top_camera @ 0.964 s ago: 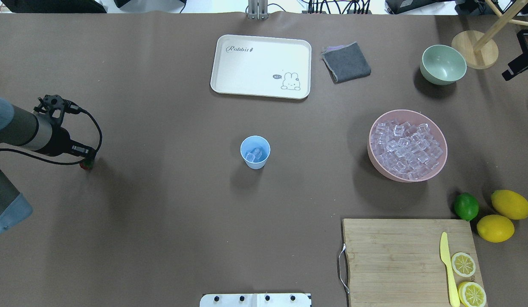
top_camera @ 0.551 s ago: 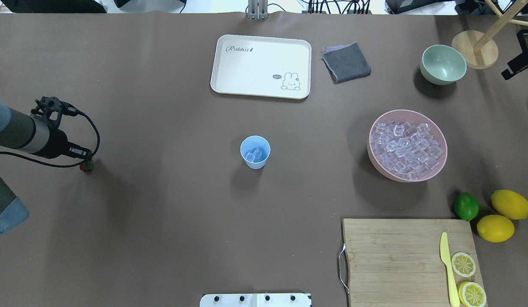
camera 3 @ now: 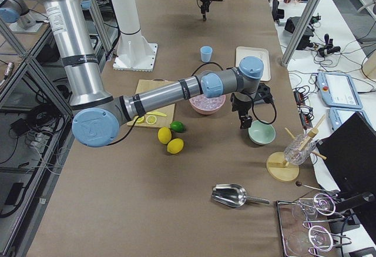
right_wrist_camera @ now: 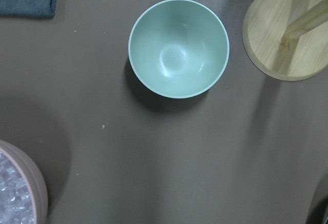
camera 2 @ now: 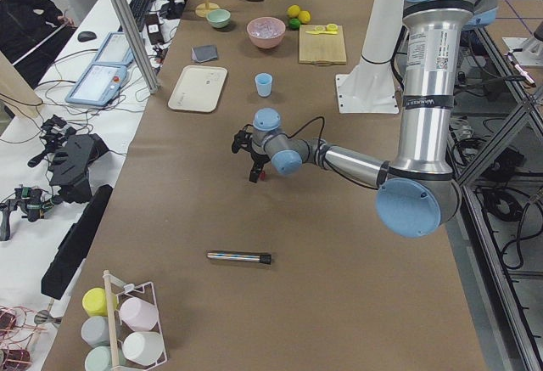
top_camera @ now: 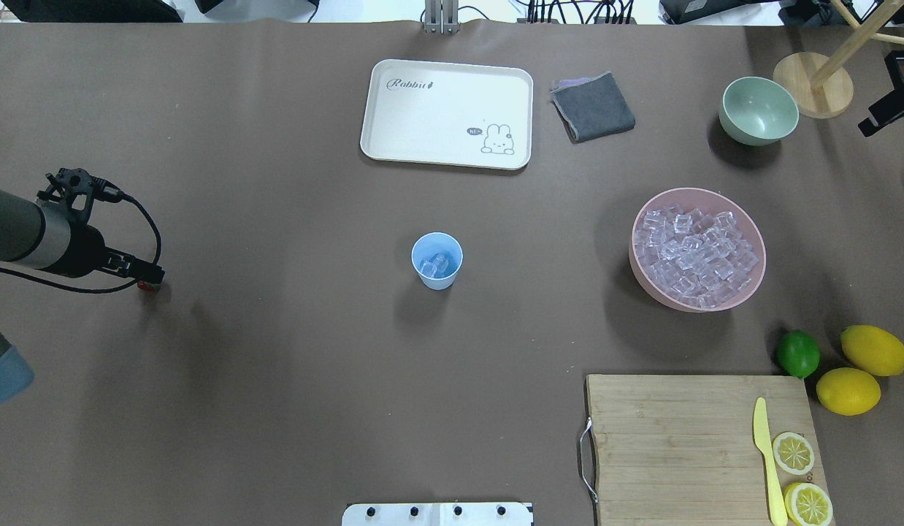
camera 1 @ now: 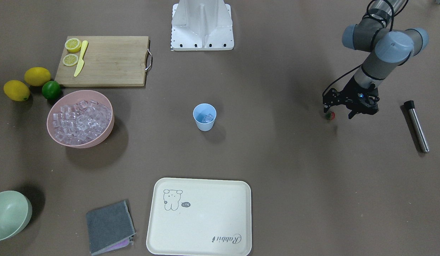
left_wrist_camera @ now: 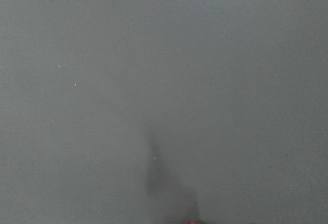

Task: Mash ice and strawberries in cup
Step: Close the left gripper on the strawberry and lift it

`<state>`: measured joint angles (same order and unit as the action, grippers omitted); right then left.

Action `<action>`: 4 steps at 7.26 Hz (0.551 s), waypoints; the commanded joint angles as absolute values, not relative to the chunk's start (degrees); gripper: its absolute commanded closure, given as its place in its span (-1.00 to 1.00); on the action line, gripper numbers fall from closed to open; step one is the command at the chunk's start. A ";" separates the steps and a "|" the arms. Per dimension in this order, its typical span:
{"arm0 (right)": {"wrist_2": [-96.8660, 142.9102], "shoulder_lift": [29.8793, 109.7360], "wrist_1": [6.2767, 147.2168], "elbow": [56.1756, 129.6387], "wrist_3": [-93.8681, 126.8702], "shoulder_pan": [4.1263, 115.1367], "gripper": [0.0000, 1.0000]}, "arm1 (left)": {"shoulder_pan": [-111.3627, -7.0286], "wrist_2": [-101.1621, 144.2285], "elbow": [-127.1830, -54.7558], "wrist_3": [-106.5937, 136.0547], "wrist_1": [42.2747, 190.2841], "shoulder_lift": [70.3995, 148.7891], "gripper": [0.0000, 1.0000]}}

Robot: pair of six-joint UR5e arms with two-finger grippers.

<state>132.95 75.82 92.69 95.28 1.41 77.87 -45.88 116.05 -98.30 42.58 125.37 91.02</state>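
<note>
- Strawberry (camera 1: 330,115) noted on the table at mid-right of the front view, at the tip of the left gripper (top_camera: 150,276); whether the jaws are apart or clamped cannot be told.
- Cup (top_camera: 437,260) with ice (top_camera: 436,264) seen at overhead centre, well right of the berry.
- Left arm judged nearer; right gripper (camera 3: 242,120) hangs over the green bowl (right_wrist_camera: 178,55), jaw state likewise untold.

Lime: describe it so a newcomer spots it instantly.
Find the wooden cutting board at the bottom right of the overhead view. Three fruits sit off its far right corner; the lime is the round green one nearest the board, the two lemons being yellow.
</note>
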 commanded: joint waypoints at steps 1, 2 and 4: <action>133.42 75.94 92.64 95.27 1.41 77.87 -0.99 | -43.96 115.49 -98.09 44.99 125.59 91.05 -0.51; 133.33 75.94 92.72 95.27 1.41 77.87 -0.99 | -42.90 113.49 -98.17 45.09 125.60 91.14 -0.51; 133.33 75.76 92.55 94.49 1.41 77.96 -0.99 | -41.57 113.20 -97.74 44.30 125.60 91.93 -0.32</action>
<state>133.29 75.86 92.68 94.96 1.41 77.88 -42.27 113.58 -97.99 44.76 125.62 91.46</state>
